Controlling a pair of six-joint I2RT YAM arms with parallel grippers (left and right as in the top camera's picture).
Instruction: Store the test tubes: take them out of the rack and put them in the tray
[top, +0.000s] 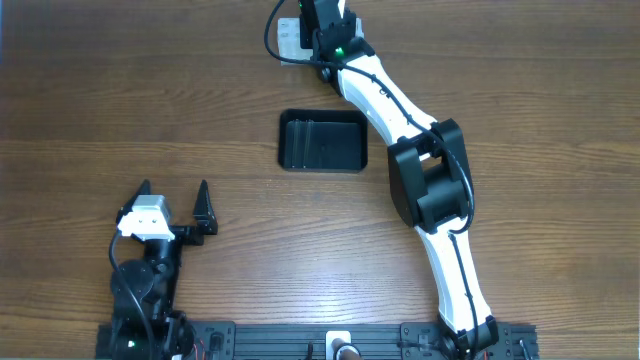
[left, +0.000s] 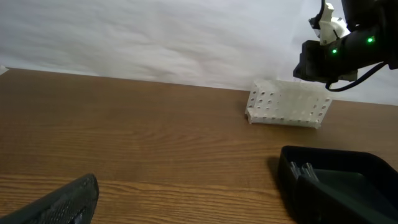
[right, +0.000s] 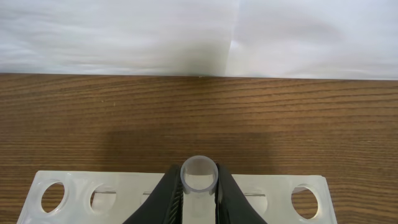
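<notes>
A white perforated rack (top: 291, 40) stands at the far edge of the table, also seen from the side (left: 288, 104) and from above (right: 74, 193). My right gripper (right: 198, 186) hangs over the rack, shut on a clear test tube (right: 199, 173) that stands upright at the rack's holes. In the top view the right gripper (top: 325, 30) covers part of the rack. A black tray (top: 322, 141) lies mid-table with several tubes lying in it (left: 305, 172). My left gripper (top: 172, 203) rests open near the front left, holding nothing.
A white backdrop (right: 199, 37) rises behind the table's far edge. The right arm (top: 420, 170) stretches diagonally past the tray's right side. Bare wood (top: 520, 120) spreads on the right and the far left.
</notes>
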